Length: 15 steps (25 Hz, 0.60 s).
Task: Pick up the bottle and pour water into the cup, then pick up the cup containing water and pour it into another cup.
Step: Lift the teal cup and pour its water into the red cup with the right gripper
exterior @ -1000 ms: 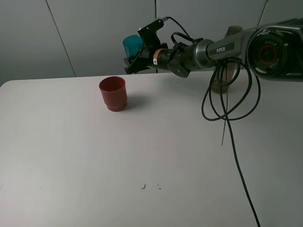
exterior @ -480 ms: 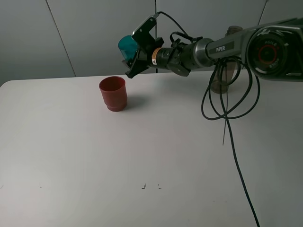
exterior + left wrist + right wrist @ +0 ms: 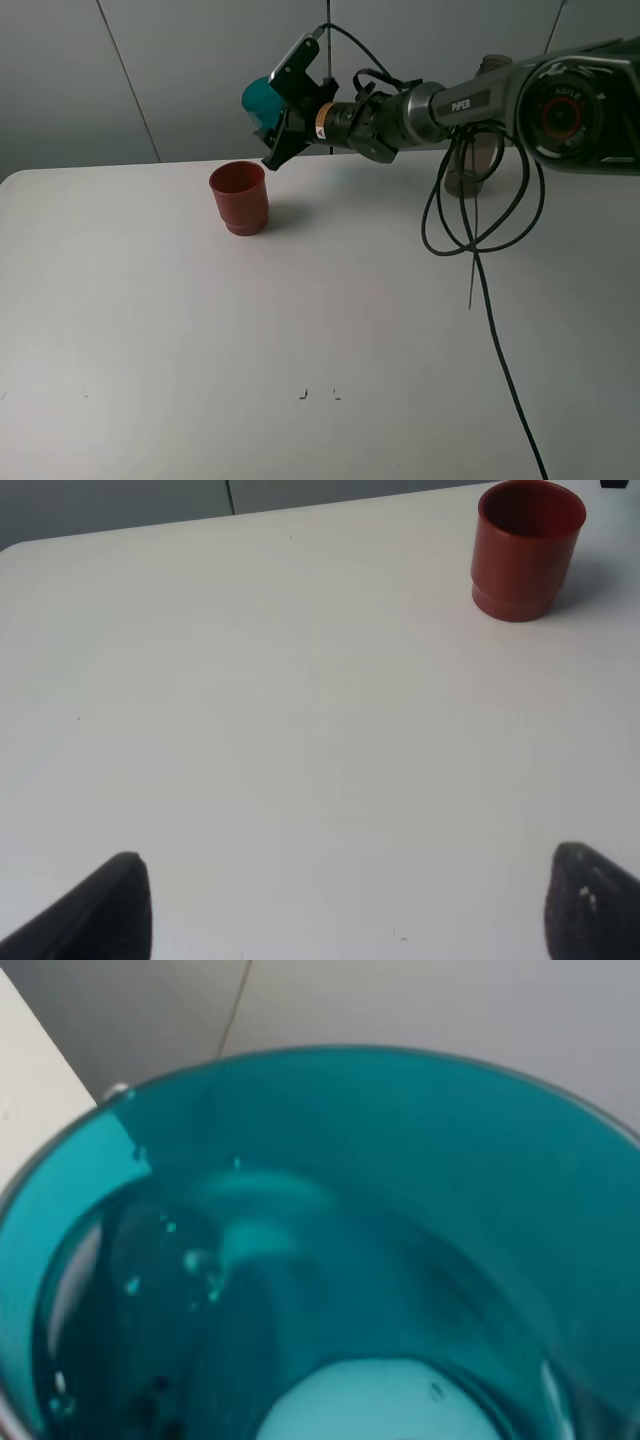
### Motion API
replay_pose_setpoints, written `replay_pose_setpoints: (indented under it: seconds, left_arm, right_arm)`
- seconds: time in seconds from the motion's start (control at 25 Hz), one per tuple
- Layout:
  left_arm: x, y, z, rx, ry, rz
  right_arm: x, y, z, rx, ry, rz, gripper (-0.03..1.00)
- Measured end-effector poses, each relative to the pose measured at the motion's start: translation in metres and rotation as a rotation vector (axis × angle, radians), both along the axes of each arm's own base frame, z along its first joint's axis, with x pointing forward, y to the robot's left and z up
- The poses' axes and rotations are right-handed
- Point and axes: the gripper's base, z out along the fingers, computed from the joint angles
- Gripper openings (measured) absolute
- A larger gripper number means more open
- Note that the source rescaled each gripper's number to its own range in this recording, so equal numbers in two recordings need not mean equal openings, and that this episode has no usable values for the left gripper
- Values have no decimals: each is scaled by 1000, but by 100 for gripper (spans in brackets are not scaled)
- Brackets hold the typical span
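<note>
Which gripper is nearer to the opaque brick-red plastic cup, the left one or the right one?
Right. The right gripper holds the translucent teal tumbler just above and beside the brick-red cup; the left gripper is open, far off across the table.

A robotics lab or test bench is showing here: a plain white table [image 3: 150, 330] is standing against bare grey wall panels [image 3: 200, 70], a grey-and-black robot arm [image 3: 450, 105] marked PiPER is jutting out above it, and loose black cables [image 3: 476, 250] are hanging onto the tabletop.
</note>
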Motion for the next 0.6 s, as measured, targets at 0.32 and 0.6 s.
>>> replay_pose_setpoints:
  seconds: [0.32, 0.6]
  left_arm:
    - [0, 0, 0, 0, 0, 0]
    - [0, 0, 0, 0, 0, 0]
  right_arm:
    - [-1, 2, 0, -57, -55, 33, 5]
    - [-1, 2, 0, -111, -104, 58, 5]
